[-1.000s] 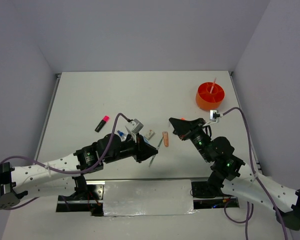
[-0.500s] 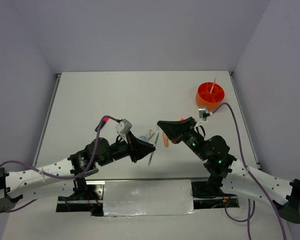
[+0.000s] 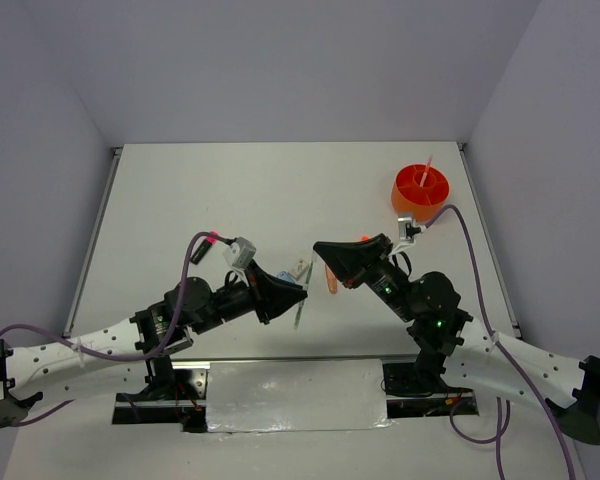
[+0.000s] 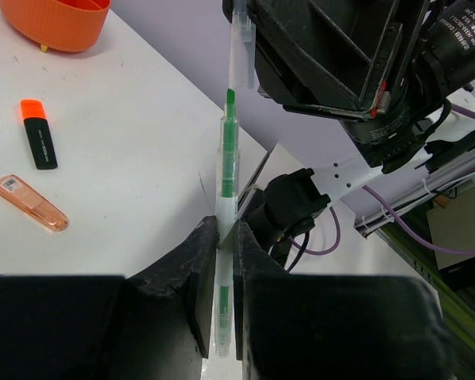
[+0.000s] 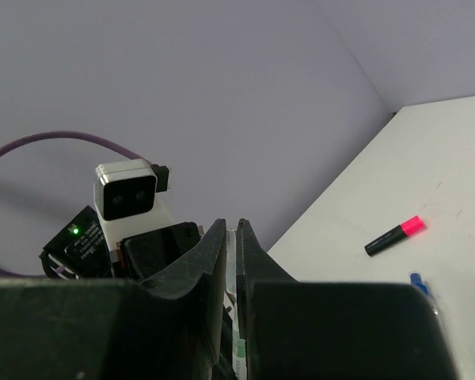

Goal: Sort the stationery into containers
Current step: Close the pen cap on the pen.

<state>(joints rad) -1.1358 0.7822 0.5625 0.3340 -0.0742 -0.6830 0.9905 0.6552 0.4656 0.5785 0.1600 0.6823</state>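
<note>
A clear pen with a green refill (image 4: 227, 182) stands tilted above the table, held at its middle and upper end. My left gripper (image 4: 227, 237) is shut on its middle, also seen from above (image 3: 300, 292). My right gripper (image 5: 231, 229) (image 3: 318, 250) is shut on the pen's clear upper end (image 5: 232, 269), just right of the left gripper. The orange tub (image 3: 421, 192) stands at the far right with a thin pen upright in it. On the table lie a peach piece (image 4: 30, 203), an orange-capped highlighter (image 4: 38, 134) and a pink-capped highlighter (image 5: 394, 236).
A blue-capped item (image 5: 423, 289) lies near the pink highlighter. A small whitish block (image 3: 298, 268) shows partly behind the left gripper. Purple cables loop over both arms. Grey walls enclose the table at the left, back and right.
The right gripper stayed shut and shifted a little to the left. The left arm drew back a little, keeping the pen.
</note>
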